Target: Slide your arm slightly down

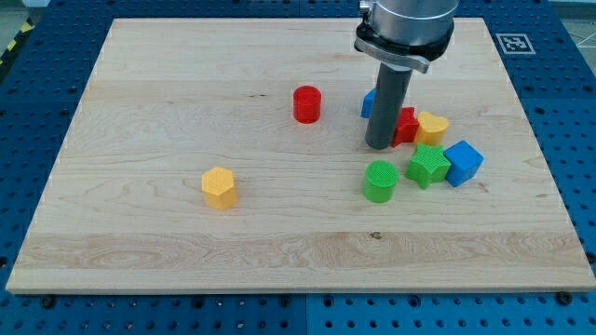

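— Rod first: where does it end?

— It comes straight down from the grey arm housing (pixel 406 28) at the view's top, and my tip (pixel 380 147) rests on the wooden board (pixel 186 84), right of centre. It has no jaws, so it is neither wide nor narrow, and it holds nothing; it is a bare dark cylinder.

— What sits closest to it?

— A red block (pixel 406 125) is just beside it on the view's right, partly hidden by the rod; I cannot make out its shape. Behind the rod, towards the view's top, a blue block (pixel 368 102) peeks out on the left side, mostly covered. Whether the rod touches either one I cannot tell.

— And further out?

— A yellow heart-shaped block (pixel 432 126) touches the red block's right side. Below that pair sit a green star-shaped block (pixel 427 166) and a blue cube (pixel 463 162), pressed together. A green cylinder (pixel 380 180) stands directly below the tip, near but apart from it.

— Anything to the left?

— A red cylinder (pixel 306 103) stands alone up and left of the tip. A yellow hexagonal block (pixel 220 187) lies well apart, towards the view's lower left. A blue pegboard table (pixel 37 112) surrounds the board.
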